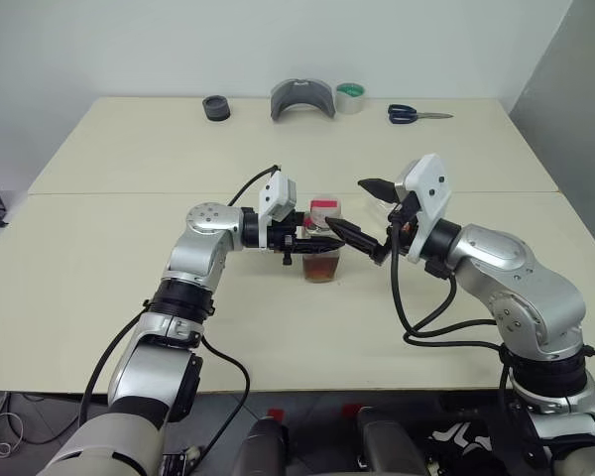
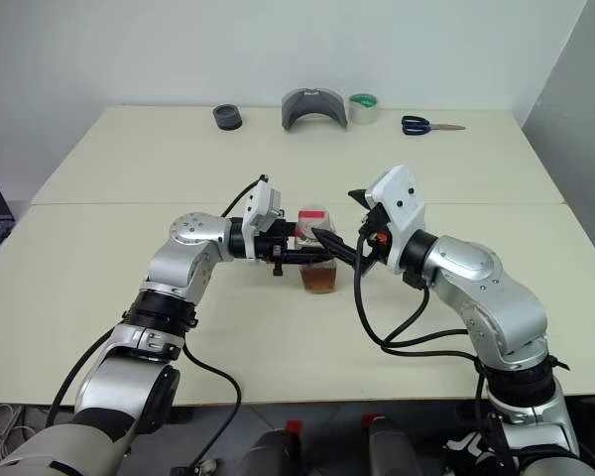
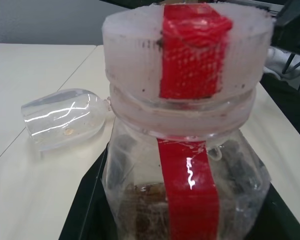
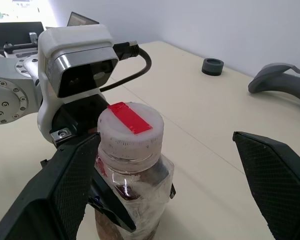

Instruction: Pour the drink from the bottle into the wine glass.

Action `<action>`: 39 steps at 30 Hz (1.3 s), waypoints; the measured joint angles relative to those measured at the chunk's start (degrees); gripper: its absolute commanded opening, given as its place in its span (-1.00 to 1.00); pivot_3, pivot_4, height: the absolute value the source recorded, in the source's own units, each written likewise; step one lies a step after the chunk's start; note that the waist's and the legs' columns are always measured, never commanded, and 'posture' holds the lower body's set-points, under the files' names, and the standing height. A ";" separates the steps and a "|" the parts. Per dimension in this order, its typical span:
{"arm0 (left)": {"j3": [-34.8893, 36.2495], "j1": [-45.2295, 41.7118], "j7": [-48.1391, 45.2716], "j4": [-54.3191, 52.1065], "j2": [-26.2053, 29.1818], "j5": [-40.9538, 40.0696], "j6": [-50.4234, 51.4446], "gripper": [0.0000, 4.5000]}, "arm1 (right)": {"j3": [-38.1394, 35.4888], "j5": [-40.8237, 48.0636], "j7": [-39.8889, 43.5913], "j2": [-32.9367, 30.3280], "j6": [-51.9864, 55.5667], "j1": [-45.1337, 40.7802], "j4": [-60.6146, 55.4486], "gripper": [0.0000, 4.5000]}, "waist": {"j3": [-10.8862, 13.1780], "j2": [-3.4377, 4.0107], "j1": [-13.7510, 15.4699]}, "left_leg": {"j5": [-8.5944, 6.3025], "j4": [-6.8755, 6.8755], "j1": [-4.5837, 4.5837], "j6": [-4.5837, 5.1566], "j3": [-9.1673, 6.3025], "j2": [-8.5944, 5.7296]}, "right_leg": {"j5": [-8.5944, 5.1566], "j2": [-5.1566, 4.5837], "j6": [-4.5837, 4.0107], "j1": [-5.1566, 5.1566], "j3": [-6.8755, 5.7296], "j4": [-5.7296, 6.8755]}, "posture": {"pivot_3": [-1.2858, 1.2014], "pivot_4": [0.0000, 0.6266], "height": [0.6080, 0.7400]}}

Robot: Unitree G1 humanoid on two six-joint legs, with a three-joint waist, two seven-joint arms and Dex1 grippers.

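Pale cream tabletop (image 1: 129, 288) runs under both my arms, with a white wall behind. My left gripper (image 1: 302, 244) is shut tight on the small clear plastic bottle (image 1: 321, 243) with the white cap and red strip, holding it upright just above the table. My right gripper (image 1: 369, 218) stands wide open around the cap, one finger on each side, not touching. The clear wine glass (image 3: 65, 117) lies on its side behind the bottle. That worries me: if I take the cap off and pour now, the brown drink (image 1: 320, 270) spills on the table. If my right fingers miss the cap, the bottle may twist loose. I can read no words anywhere.
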 measured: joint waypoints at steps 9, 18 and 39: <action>0.00 0.03 -0.05 0.00 0.02 0.00 0.00 -0.23 | -0.13 0.00 0.06 -0.64 -0.01 1.22 0.00 1.00 | 0.00 0.00 0.00 | 0.00 0.00 0.00 0.00 0.00 0.00 | 0.00 0.00 0.00 0.00 0.00 0.00 | 0.03 -0.52 1.00; 0.00 0.04 -0.20 0.00 0.01 0.00 -0.02 -0.23 | -1.11 1.54 0.22 -0.65 0.83 1.22 -0.24 1.00 | 0.00 0.00 0.01 | 0.00 0.00 0.00 0.00 0.01 0.00 | 0.00 0.00 0.00 0.00 0.00 0.00 | 0.03 -0.52 1.00; 0.00 0.05 -0.93 0.00 -0.01 0.07 -0.16 -0.23 | 0.33 3.57 0.67 1.32 2.64 -2.04 2.57 1.00 | 0.00 0.00 -0.01 | 0.00 0.00 0.00 0.00 0.01 0.00 | 0.00 0.00 0.00 0.00 0.01 0.00 | 0.03 -0.52 1.00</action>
